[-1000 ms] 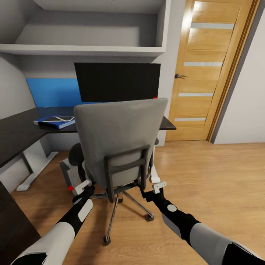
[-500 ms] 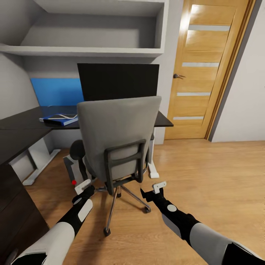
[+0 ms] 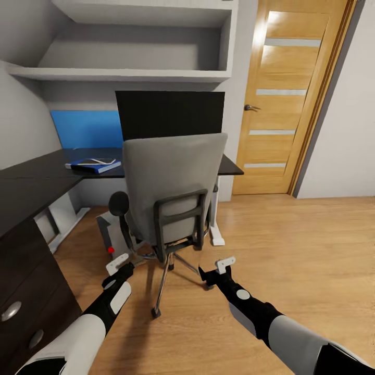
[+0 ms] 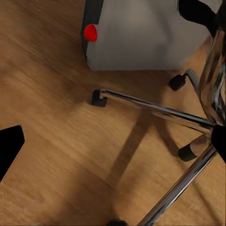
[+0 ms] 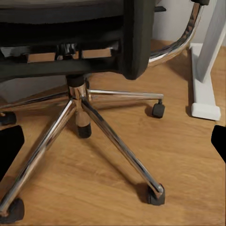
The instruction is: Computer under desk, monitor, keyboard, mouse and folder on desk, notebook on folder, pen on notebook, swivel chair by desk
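Ahead, swivel chair (image 3: 174,192) fronts desk (image 3: 31,179); bare floor (image 3: 302,250) rightward.

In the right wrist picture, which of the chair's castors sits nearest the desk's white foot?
The castor at the end of the chrome leg reaching toward the white desk foot; the other castors lie farther off across the wooden floor.

Home study nook: desk (image 3: 31,179), swivel chair (image 3: 172,185), door (image 3: 289,99).

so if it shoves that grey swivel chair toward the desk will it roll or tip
Probably rolls: the grey swivel chair stands on a chrome star base with black casters on smooth wooden floor. A push high on its tall backrest might tilt or spin it.
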You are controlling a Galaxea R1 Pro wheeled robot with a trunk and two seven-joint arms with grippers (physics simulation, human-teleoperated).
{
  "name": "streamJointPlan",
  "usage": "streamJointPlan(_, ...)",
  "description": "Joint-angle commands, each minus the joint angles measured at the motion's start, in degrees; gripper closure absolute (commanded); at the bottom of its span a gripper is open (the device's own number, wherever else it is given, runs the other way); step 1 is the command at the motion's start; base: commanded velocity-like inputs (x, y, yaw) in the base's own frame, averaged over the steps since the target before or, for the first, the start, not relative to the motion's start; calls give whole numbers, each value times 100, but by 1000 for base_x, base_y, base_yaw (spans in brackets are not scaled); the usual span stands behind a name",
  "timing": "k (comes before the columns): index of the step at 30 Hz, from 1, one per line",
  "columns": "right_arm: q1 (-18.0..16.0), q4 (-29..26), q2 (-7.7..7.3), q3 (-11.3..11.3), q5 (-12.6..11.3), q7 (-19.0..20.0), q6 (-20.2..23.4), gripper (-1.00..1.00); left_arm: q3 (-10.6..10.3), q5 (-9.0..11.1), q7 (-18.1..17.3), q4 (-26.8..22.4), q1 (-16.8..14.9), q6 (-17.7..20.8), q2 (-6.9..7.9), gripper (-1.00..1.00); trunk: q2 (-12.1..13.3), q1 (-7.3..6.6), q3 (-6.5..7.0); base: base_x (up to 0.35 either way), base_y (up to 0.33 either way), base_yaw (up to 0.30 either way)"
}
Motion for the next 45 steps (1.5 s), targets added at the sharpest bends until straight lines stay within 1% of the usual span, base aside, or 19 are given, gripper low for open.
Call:
streamJointPlan(1, -6, -4, -5, 48, -59, -12, -23, -100, 10, 61, -4, 0, -3, -32, -3, -100, -2, -5, -5, -325, 48, 0)
streamJointPlan(15, -6, 10, -2, 45, -69, -52, -5, -100, 10, 66, -4, 0, -3, -24, -8, -100, -2, -5, -5, -333, -4, 0)
streamJointPlan(31, -6, 13, -2, 39, -75, -56, -13, -100, 6, 70, -4, 0, -3, -15, -12, -100, -2, -5, -5, -297, -185, 0)
streamJointPlan(32, -6, 13, -2, 39, -75, -56, -21, -100, -5, 62, 3, 0, -3, -41, -28, -100, -2, -5, -5, -56, -42, 0)
streamJointPlan(38, -6, 97, -2, 39, -75, -56, -30, -100, -8, 54, 8, 0, -3, -28, -33, -100, 6, -20, 128, -11, -9, 0)
streamJointPlan(45, -6, 110, -4, 35, -75, -56, -31, -100, -14, 52, 30, 0, -3, -9, -42, -100, 286, -174, 253, -63, 0, 0)
